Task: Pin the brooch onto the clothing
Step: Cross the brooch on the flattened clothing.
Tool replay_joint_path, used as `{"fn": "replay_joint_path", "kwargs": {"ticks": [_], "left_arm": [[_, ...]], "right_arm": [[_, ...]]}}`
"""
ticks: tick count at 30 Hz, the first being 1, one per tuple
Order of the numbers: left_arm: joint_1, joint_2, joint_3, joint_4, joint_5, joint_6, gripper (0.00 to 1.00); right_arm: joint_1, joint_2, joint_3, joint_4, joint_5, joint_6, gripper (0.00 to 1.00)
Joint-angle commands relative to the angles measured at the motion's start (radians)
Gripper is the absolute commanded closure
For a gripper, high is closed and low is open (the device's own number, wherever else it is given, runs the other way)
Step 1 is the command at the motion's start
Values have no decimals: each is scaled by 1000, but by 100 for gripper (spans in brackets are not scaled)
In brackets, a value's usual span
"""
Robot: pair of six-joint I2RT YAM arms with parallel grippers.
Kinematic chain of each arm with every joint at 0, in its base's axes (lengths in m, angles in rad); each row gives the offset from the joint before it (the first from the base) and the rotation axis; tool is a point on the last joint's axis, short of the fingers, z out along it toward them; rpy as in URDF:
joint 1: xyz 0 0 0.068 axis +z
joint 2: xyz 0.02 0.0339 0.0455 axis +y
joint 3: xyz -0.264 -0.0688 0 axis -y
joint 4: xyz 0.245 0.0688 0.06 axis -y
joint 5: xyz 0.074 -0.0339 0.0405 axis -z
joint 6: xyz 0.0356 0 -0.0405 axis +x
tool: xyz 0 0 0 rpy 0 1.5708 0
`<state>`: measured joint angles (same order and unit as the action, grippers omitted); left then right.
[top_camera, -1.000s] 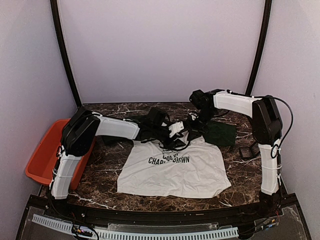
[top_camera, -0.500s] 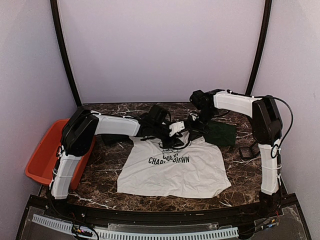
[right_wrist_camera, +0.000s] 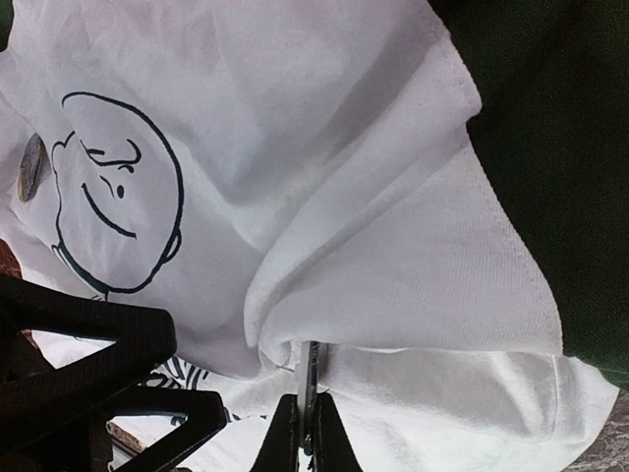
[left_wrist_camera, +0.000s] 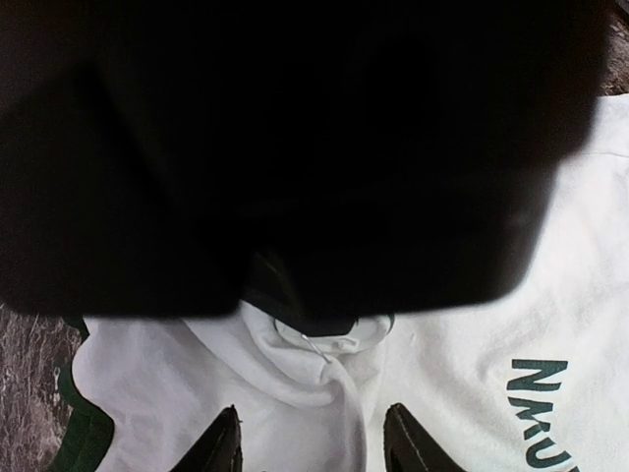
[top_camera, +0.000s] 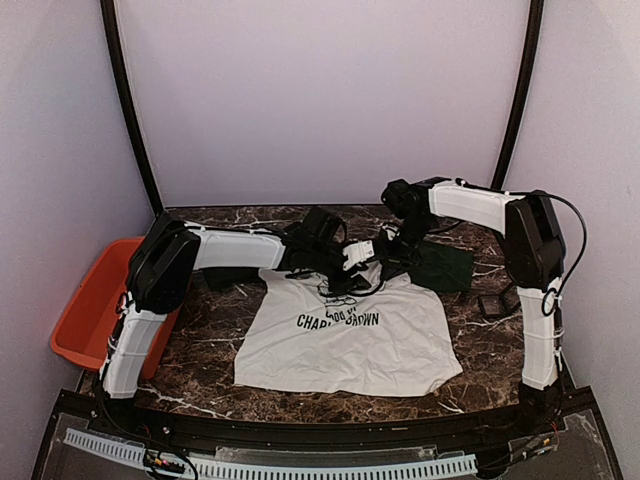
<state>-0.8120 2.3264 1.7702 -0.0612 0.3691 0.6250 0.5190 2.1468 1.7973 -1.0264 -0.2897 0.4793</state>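
The left gripper [left_wrist_camera: 314, 444] stood with its fingers parted on either side of a raised ridge of white cloth, clamping nothing that could be seen. It would do best to steady that ridge so the cloth could not slide. To its right, the right gripper [right_wrist_camera: 305, 433] was closed tight on the thin metal brooch pin [right_wrist_camera: 310, 372], whose tip met a folded edge. The push probably needed to run shallow along the fold and come back out rather than bury itself. The T-shirt [top_camera: 350, 350] lay on the marble table [top_camera: 200, 330], bunched at the chest. It was white, with a black cartoon face [right_wrist_camera: 118, 187], dark lettering and a dark green sleeve [top_camera: 440, 268] at right.
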Motion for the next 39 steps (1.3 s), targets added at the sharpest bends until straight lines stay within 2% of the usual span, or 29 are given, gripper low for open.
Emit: {"fn": "replay_joint_path", "kwargs": {"ticks": [1,13,21,29,37,39], "left_arm": [[-30,60,4,-125,-85,21,51],[-32,59,20,-201,-42,70,55],[-40,66,38,-272,-66,118,53],[-51,77,13,-201,-135,78,51],[-47,24,-56,-126,-119,9,54],[-35,6,-72,-103,-78,-39,53]], "right_arm": [[22,-24,49,12,-67,10,100],[35,-4,74,19,-84,17,100],[39,6,103,8,-85,20,100],[39,4,101,8,-89,21,100],[40,0,97,8,-96,19,100],[39,0,98,9,-98,20,100]]}}
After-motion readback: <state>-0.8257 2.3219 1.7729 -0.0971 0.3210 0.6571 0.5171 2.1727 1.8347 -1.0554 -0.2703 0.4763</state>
